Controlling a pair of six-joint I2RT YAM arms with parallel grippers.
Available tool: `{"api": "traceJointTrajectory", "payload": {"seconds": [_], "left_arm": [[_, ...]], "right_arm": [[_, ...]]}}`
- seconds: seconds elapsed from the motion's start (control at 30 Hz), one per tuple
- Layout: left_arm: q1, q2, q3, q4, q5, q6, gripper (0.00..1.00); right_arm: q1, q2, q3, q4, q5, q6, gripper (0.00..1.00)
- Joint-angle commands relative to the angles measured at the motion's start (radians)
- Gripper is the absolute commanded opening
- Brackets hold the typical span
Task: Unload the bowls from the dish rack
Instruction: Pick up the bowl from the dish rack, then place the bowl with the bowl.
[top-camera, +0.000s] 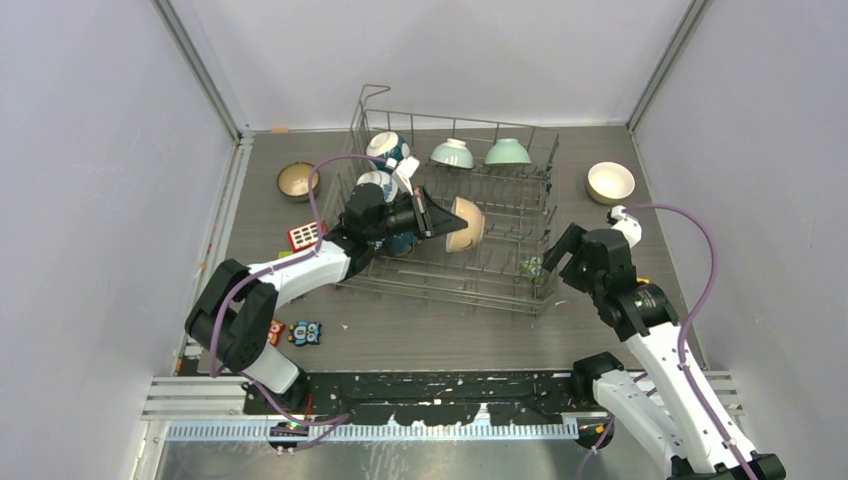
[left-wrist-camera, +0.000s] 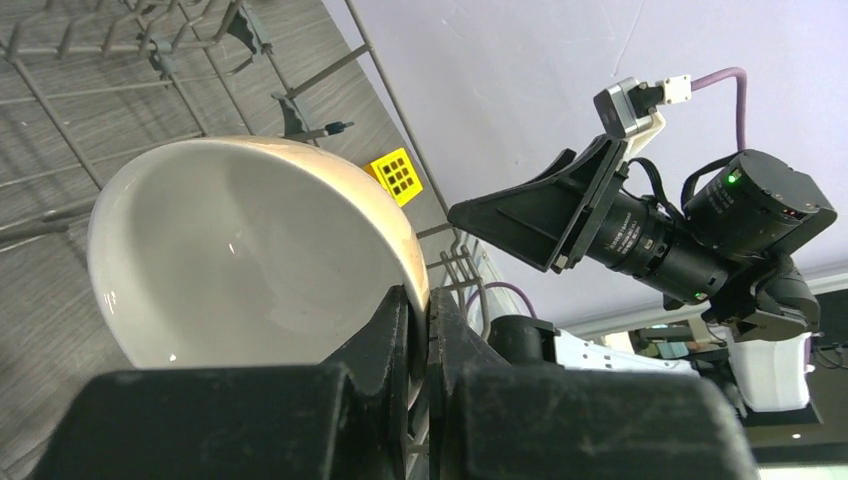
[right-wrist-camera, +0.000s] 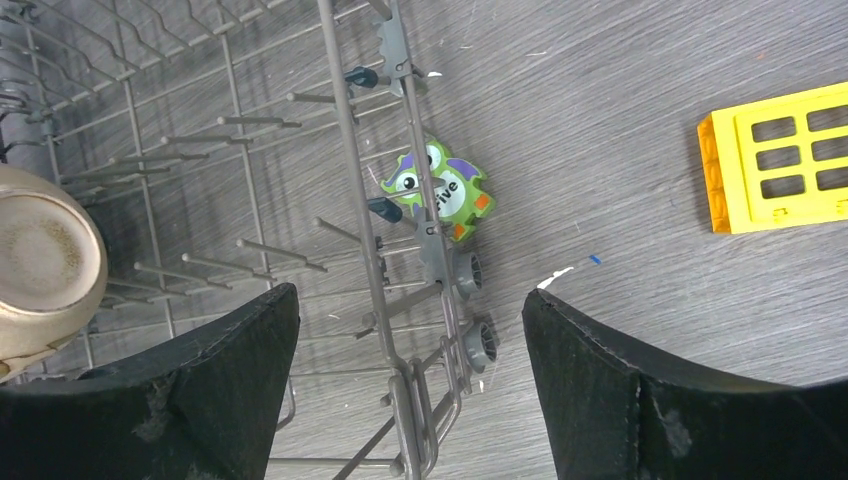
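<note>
Left end effector (left-wrist-camera: 420, 320) is clamped on the cream bowl's (top-camera: 466, 224) rim inside the dish rack (top-camera: 500, 275), right end effector (right-wrist-camera: 405, 310) spread apart nearby; we see a tan bowl (top-camera: 298, 181) & a white bowl (top-camera: 610, 182) out on the surface (top-camera: 430, 330), approx. 4+ more racked.

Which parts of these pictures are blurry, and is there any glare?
Top view: even light, the dish rack sharp. Left wrist view: small glints inside the cream bowl; the left gripper, shut on its rim, looks soft. Right wrist view: the open right gripper is dark, slightly soft; table sharp.
</note>
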Motion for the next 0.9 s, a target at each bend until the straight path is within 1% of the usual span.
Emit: {"api": "traceJointTrajectory", "payload": {"seconds": [0.0, 0.17, 0.47, 0.67, 0.87], "left_arm": [[0.005, -0.013, 0.042, 0.142, 0.057, -0.055, 0.00], [0.005, -0.027, 0.064, 0.173, 0.085, -0.087, 0.00], [0.005, -0.091, 0.099, 0.140, 0.110, -0.075, 0.00], [0.005, -0.159, 0.111, 0.024, 0.123, 0.006, 0.00], [0.006, -0.231, 0.145, -0.123, 0.124, 0.105, 0.00]], "right_arm": [[0.001, -0.029, 0.055, 0.014, -0.025, 0.012, 0.86], [0.002, -0.056, 0.088, 0.013, -0.064, 0.004, 0.87], [0.002, -0.066, 0.140, 0.039, -0.143, -0.002, 0.88], [0.001, -0.066, 0.180, 0.053, -0.143, 0.040, 0.88], [0.006, -0.056, 0.223, 0.103, -0.220, 0.061, 0.90]]}}
